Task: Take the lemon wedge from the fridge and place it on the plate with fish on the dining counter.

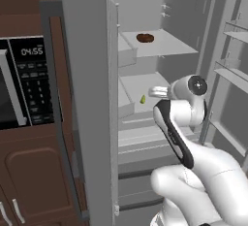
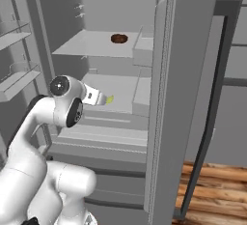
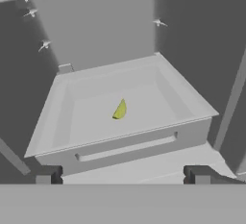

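Hand view shows the lemon wedge [image 3: 120, 109] lying mid-tray [image 3: 53, 122] inside the fridge [image 1: 87, 99]. The gripper [image 3: 123, 174], jaws wide and empty, should advance over the front edge, centre, then descend.

Inside the open fridge [image 2: 193, 74], the pincer [image 2: 100, 98] points at the lemon wedge [image 2: 110, 100] on the middle shelf [image 2: 120, 86].
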Tool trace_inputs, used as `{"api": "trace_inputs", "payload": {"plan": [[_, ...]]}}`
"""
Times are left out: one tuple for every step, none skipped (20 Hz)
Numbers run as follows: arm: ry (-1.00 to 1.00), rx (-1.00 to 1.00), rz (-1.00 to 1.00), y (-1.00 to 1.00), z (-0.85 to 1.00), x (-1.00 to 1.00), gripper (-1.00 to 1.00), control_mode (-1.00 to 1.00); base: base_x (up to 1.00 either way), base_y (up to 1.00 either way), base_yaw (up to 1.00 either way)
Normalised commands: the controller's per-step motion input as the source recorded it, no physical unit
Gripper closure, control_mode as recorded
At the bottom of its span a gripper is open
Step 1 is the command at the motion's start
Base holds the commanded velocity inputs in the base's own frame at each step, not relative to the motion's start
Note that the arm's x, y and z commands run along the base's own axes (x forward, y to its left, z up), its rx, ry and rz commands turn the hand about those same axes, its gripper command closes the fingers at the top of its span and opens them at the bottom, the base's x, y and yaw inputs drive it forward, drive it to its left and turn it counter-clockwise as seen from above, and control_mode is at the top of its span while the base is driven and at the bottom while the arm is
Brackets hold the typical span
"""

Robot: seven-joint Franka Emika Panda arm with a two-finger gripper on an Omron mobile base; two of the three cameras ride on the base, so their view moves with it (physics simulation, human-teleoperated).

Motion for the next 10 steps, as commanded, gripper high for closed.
{"api": "trace_inputs", "payload": {"plan": [[0.11,0.0,0.0,0.0,-0.12,0.76,-1.0,-1.0,0.0,0.0,0.0],[0.16,-0.01,0.0,0.0,-0.3,0.64,-1.0,-1.0,0.0,0.0,0.0],[0.17,-0.03,0.0,0.0,-0.45,0.48,-1.0,-1.0,0.0,0.0,0.0],[0.17,-0.01,0.0,0.0,-0.5,0.47,-1.0,-1.0,0.0,0.0,0.0],[0.18,0.0,0.0,0.0,-0.4,0.59,-1.0,-1.0,0.0,0.0,0.0],[0.16,0.0,0.0,0.0,-0.26,0.61,-1.0,-1.0,0.0,0.0,0.0],[0.15,0.02,0.0,0.0,-0.12,0.66,-1.0,-1.0,0.0,0.0,0.0],[0.15,0.03,0.0,0.0,-0.08,0.64,-1.0,-1.0,0.0,0.0,0.0],[0.15,0.03,0.01,0.0,-0.04,0.57,-1.0,-1.0,0.0,0.0,0.0],[0.13,0.03,0.01,0.0,-0.04,0.44,-1.0,-1.0,0.0,0.0,0.0]]}}
